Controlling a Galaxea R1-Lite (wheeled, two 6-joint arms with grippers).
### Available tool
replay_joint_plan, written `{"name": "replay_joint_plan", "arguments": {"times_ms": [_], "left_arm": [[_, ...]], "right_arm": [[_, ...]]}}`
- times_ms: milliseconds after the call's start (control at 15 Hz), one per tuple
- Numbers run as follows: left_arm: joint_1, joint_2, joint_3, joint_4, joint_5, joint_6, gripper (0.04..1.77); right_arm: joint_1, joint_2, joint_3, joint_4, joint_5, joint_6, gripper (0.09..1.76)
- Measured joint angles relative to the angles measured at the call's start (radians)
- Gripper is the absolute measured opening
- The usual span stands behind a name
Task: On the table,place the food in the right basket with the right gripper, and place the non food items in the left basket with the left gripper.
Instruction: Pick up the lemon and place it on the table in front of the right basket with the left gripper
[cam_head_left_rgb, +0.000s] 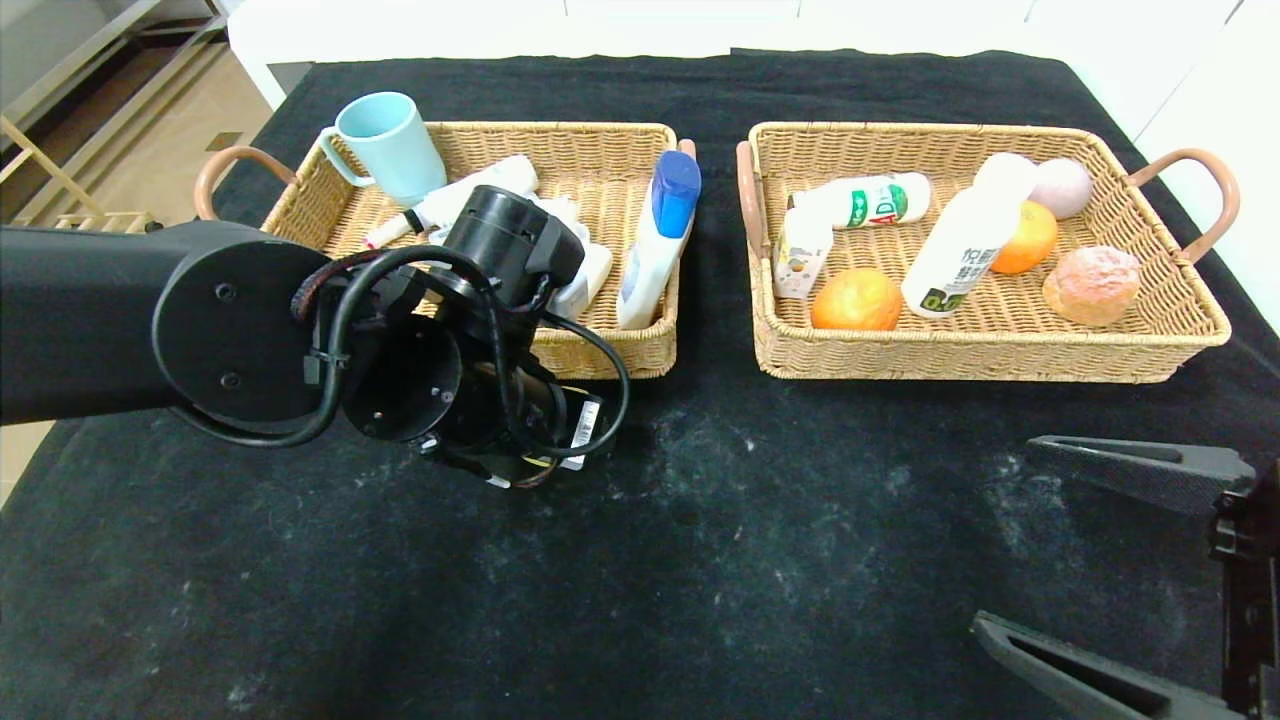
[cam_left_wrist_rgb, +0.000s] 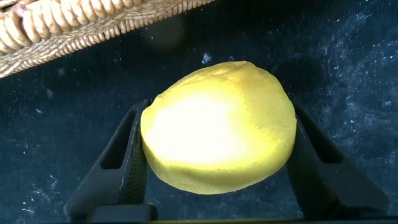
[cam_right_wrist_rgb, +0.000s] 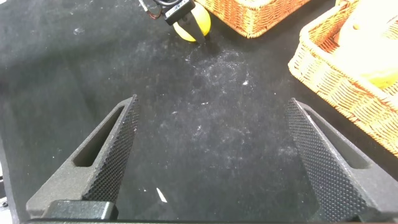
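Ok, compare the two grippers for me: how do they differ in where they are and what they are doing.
The left gripper is down on the black cloth just in front of the left basket, its fingers closed against a round yellow object. The right gripper is near the table's front right corner, with only bare cloth between its fingers. The left fingers sit closer together, the right ones spread wide. Both have dark, wedge-shaped fingers.

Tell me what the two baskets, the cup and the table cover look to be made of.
Left basket and right basket: woven wicker or rattan, matte tan strands; handles smoother, maybe leather-wrapped. Cup: smooth pale blue, likely plastic or ceramic. Table cover: black fabric, matte, dusted with lint.
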Motion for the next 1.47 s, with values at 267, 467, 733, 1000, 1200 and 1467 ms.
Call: {"name": "replay_joint_plan", "arguments": {"times_ms": [267,467,733,1000,1200,1467], "left_arm": [[-0.001,0.002,0.000,0.000,0.000,0.000,1.27],[-0.005,0.000,0.004,0.004,0.001,0.002,1.27],[-0.043,-0.051,0.007,0.015,-0.002,0.014,1.26],[-0.154,-0.116,0.007,0.008,-0.014,0.016,1.26],[-0.214,-0.109,-0.003,-0.023,-0.016,0.016,1.26],[-0.270,-0.047,-0.051,-0.060,-0.018,0.018,1.26]], "right_arm": [[0.001,0.000,0.001,0.000,0.000,0.000,1.71],[0.002,-0.001,0.001,0.000,-0.001,0.001,1.71],[-0.001,-0.012,-0.005,0.000,-0.003,-0.010,1.71],[0.000,-0.036,-0.005,0.005,-0.025,-0.069,1.71],[0.010,-0.051,-0.005,0.008,-0.025,-0.069,1.71],[0.017,-0.059,-0.003,0.005,-0.025,-0.071,1.71]]}}
